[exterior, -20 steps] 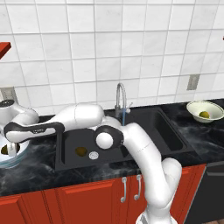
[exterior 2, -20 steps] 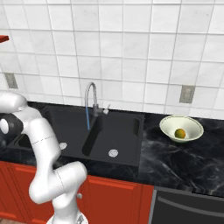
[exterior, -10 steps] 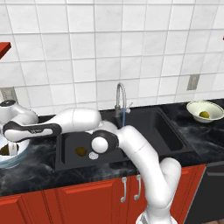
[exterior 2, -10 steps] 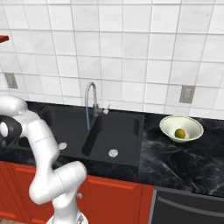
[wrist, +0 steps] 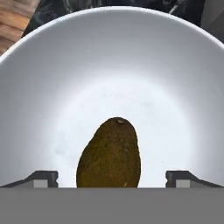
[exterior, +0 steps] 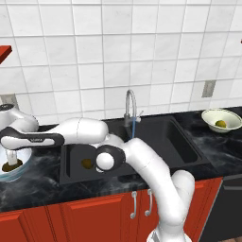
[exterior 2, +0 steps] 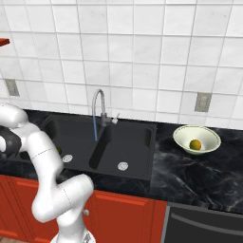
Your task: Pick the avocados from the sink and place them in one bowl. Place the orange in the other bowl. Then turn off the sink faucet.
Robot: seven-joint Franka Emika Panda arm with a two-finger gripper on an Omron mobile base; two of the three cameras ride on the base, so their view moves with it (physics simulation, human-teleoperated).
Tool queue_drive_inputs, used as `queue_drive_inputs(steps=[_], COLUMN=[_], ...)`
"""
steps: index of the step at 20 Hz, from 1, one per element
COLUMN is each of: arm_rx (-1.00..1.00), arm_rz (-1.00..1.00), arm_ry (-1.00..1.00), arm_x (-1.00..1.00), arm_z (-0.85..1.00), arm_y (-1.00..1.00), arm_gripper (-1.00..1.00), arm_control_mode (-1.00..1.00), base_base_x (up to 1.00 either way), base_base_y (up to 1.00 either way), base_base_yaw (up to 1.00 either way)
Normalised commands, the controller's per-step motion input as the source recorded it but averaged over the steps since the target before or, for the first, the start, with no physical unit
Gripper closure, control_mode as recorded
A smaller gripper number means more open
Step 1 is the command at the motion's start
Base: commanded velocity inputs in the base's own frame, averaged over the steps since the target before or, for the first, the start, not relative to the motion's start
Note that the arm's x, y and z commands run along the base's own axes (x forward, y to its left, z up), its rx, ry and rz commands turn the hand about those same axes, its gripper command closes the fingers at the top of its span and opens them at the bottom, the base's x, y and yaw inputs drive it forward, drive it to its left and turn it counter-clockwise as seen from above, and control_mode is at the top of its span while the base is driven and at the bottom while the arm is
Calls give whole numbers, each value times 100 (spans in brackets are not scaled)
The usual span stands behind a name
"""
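My gripper [wrist: 112,178] is open, low inside the pale blue-white bowl [wrist: 112,65]. One avocado [wrist: 109,153] lies on the bowl's floor between the spread fingertips [wrist: 46,178], with a gap on each side. In the left base view the gripper [exterior: 10,158] reaches down into that bowl [exterior: 23,164] at the far left of the counter. A second avocado [exterior: 86,163] lies in the left basin of the black sink [exterior: 156,142]. The orange [exterior: 220,124] rests in the cream bowl [exterior: 222,115] at the right. From the faucet [exterior: 130,106] a thin blue stream of water runs.
The black counter [exterior 2: 199,171] runs along both sides of the sink [exterior 2: 123,142], with red cabinets [exterior: 94,212] below. The cream bowl [exterior 2: 197,136] with the orange [exterior 2: 195,144] stands right of the faucet [exterior 2: 98,102]. My arm's elbow [exterior: 106,160] hangs over the left basin.
My elbow has sunk and shifted left: the arm stays stretched over the pale bowl, with the avocado now released on the bowl's floor.
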Motion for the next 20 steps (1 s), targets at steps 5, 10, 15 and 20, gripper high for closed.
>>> queue_drive_inputs(steps=[5, 10, 15, 20], arm_rx=[-6, -9, -10, -11], arm_rz=[3, 6, 4, 4], arm_ry=[-3, -5, -7, -6], arm_x=[0, 0, -3, -23], arm_z=[54, 39, 6, 30], arm_y=[0, -1, -6, -9], arm_gripper=[-100, -100, -100, -100], arm_control_mode=[-100, -100, -100, -100], base_base_x=[0, 0, 0, 0], base_base_y=[0, 0, 0, 0], base_base_yaw=[0, 0, 0, 0])
